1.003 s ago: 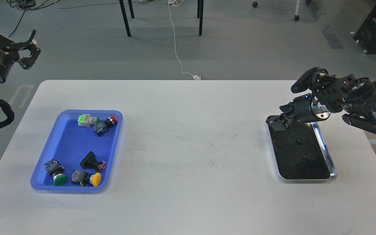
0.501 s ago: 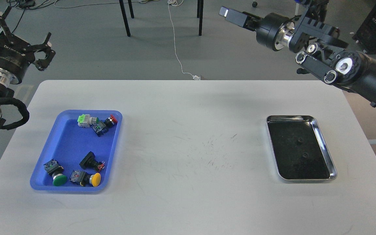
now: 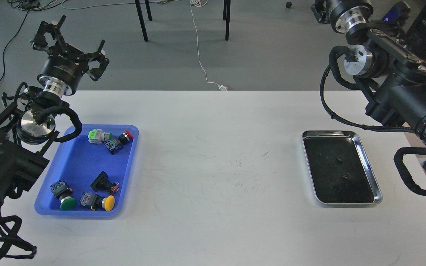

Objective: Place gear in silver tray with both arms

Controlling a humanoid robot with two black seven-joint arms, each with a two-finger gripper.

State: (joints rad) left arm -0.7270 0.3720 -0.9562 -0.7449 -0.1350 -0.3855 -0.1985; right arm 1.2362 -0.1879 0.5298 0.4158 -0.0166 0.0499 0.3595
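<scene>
Since a moment ago, the left arm has swung inward and the right arm has risen. Right of the table's [image 3: 213, 221] middle lies the silver tray [image 3: 369, 167], two small dark marks inside. Above it, the right gripper is partly out of view. Far left, the left gripper [image 3: 68, 38] hangs spread wide, empty, beyond the blue tray's [image 3: 50, 210] far edge.

The silver tray [image 3: 369, 166] lies on the desk [image 3: 213, 147] at the right; the left end effector [image 3: 70, 35] hangs open beyond the blue tray [image 3: 131, 147].
</scene>
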